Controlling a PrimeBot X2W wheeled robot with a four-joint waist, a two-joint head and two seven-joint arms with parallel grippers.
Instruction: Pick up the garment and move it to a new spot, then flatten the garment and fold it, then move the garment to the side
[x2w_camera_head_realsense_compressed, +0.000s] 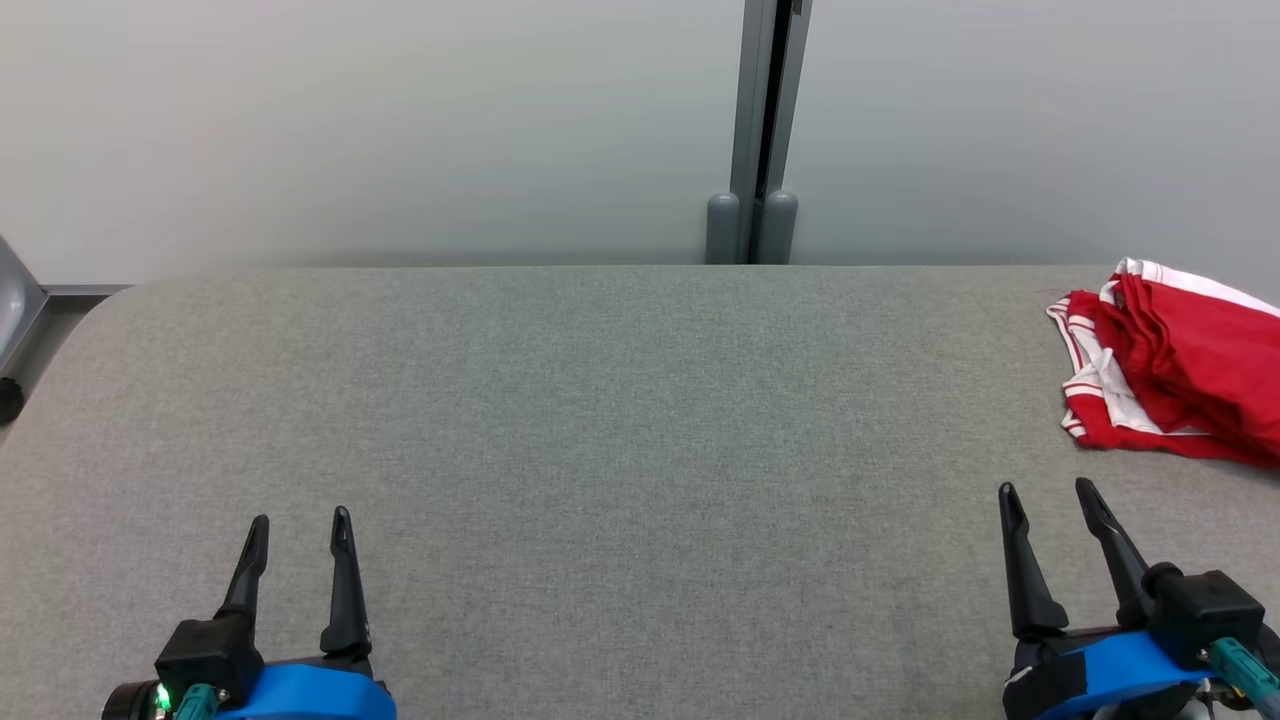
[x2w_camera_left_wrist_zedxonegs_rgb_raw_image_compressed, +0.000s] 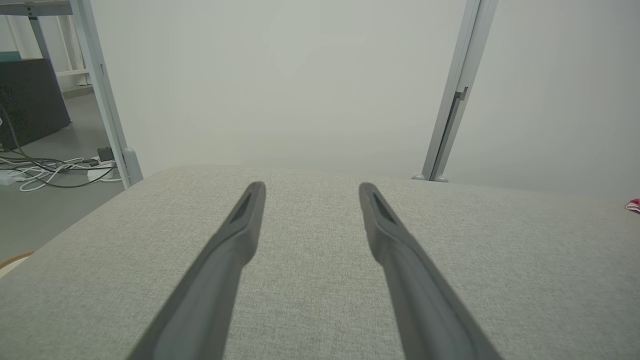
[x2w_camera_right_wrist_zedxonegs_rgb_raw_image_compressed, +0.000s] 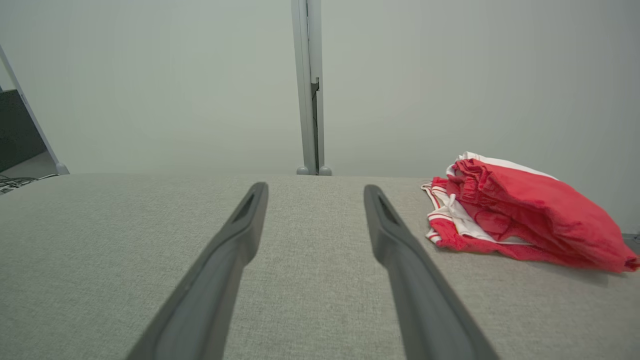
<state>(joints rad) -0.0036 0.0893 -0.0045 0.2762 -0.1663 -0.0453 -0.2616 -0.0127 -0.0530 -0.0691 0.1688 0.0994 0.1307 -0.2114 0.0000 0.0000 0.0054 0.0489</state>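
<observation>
We hold our left gripper (x2w_camera_head_realsense_compressed: 302, 516) open and empty at near left over the grey table (x2w_camera_head_realsense_compressed: 600, 400), our right gripper (x2w_camera_head_realsense_compressed: 1046, 488) open and empty at near right, red-and-white garment (x2w_camera_head_realsense_compressed: 1185, 375) bunched on the table's far right, just beyond it, untouched
</observation>
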